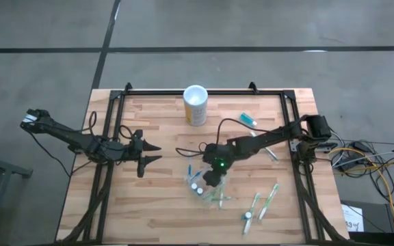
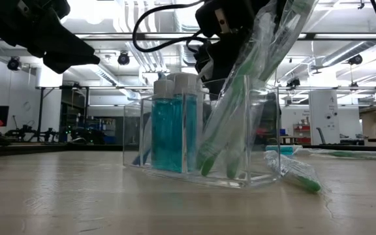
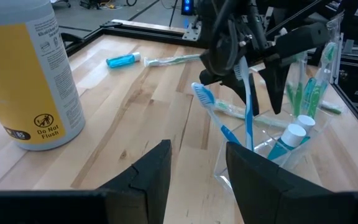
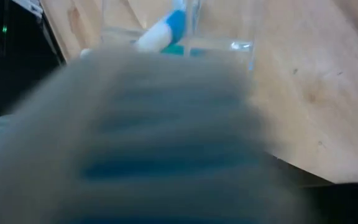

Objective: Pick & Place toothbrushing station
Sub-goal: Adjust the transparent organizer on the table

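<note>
The toothbrushing station (image 1: 207,191) is a clear see-through holder standing on its base on the wood right of centre. In the low view the station (image 2: 201,140) holds two blue white-capped tubes and wrapped green toothbrushes. In the left wrist view the station (image 3: 272,149) also holds two blue toothbrushes (image 3: 248,102). My right gripper (image 3: 257,93) hangs over it, pointing down, fingers apart. One upright blue toothbrush rises between the fingers; whether they touch it does not show. My left gripper (image 1: 148,156) is open and empty at the table's left.
A tall yellow canister (image 1: 195,104) stands at the far middle. A blue tube (image 1: 247,119) and a wrapped toothbrush (image 1: 271,154) lie at the far right. Two wrapped green toothbrushes (image 1: 262,205) lie near the right front. A black frame (image 1: 204,91) edges the table.
</note>
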{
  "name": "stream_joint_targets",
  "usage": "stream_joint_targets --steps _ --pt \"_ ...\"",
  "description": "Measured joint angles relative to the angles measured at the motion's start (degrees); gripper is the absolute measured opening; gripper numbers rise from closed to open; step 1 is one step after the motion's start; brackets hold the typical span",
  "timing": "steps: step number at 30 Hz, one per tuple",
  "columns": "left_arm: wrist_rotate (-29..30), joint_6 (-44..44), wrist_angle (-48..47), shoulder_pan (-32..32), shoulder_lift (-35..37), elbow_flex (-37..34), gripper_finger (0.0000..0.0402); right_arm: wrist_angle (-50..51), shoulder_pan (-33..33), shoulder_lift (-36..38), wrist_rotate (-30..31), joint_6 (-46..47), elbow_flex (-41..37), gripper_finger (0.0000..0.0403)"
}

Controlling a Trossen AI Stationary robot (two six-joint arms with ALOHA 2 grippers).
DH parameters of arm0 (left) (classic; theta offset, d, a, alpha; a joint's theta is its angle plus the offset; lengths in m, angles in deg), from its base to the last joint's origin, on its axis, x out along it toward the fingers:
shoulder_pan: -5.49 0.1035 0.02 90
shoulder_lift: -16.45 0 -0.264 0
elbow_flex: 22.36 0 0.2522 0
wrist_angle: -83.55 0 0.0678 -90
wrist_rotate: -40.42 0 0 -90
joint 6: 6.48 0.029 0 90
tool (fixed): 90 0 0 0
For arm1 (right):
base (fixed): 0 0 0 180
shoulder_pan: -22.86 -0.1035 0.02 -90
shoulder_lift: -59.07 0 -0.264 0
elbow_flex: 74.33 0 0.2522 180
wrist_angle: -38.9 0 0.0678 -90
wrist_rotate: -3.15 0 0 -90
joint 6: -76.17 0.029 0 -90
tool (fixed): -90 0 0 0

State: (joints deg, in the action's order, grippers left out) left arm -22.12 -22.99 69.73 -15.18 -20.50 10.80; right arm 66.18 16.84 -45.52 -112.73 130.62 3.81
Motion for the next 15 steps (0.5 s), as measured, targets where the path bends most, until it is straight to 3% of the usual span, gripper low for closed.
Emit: stream_joint_targets --steps 15 --pt "0.0 0.0 0.0 0.0 0.0 0.0 0.0158 3.0 0.0 0.2 0.3 1.3 0.0 0.0157"
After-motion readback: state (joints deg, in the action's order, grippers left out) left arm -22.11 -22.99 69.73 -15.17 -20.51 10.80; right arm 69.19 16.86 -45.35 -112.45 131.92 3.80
